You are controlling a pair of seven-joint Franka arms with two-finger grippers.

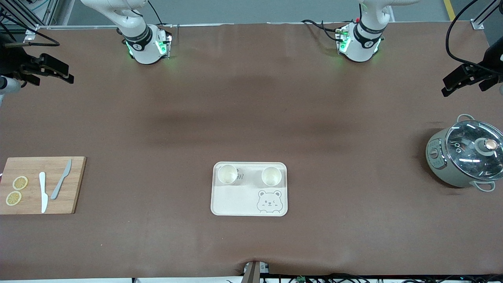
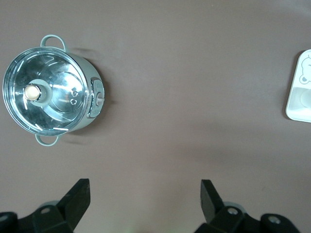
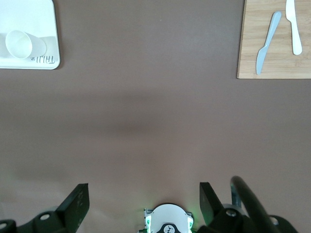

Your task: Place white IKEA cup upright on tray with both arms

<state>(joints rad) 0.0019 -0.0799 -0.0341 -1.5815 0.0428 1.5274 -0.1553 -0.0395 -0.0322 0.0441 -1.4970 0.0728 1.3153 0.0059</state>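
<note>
Two white cups stand upright, mouths up, on the cream bear tray (image 1: 235, 200) at mid-table. One cup (image 1: 227, 174) is toward the right arm's end and the other cup (image 1: 271, 176) is toward the left arm's end. Both sit along the tray edge farther from the front camera. My right gripper (image 1: 70, 74) hangs open and empty over the right arm's end of the table. In its wrist view the right gripper (image 3: 144, 189) shows bare table and a white arm base between its fingers, with one cup (image 3: 18, 43) on the tray (image 3: 34, 14). My left gripper (image 1: 445, 87) is open and empty over the left arm's end. The left wrist view shows the left gripper (image 2: 145, 187) and a corner of the tray (image 2: 299, 92).
A grey-green pot with a glass lid (image 1: 465, 157) (image 2: 48, 92) stands at the left arm's end. A wooden cutting board (image 1: 74, 184) (image 3: 252, 58) at the right arm's end carries a white knife (image 1: 43, 192), a grey knife (image 1: 61, 180) and two lemon slices (image 1: 16, 190).
</note>
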